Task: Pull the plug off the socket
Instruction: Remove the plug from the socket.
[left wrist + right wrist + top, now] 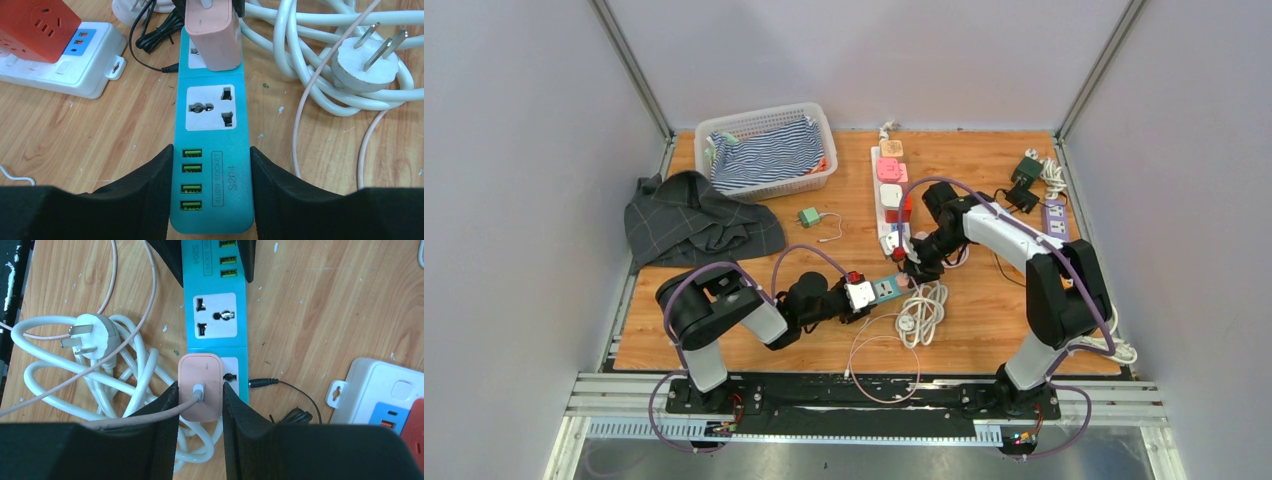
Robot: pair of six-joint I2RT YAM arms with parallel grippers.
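A teal socket strip [212, 140] with two outlets and several green USB ports lies on the wooden table; it also shows in the right wrist view [217, 315] and from above [882, 290]. A pink plug [200, 385] with a pinkish cable sits in its far outlet, also seen in the left wrist view [210, 35]. My left gripper [210, 192] is shut on the USB end of the strip. My right gripper [199, 405] is shut on the pink plug, one finger on each side.
A coil of white cable with a loose white plug [92, 337] lies beside the strip. A white power strip with a red adapter [40, 30] is nearby, with a thin black cable [280, 390]. A basket [769, 150] and grey cloth [694, 220] sit at the back left.
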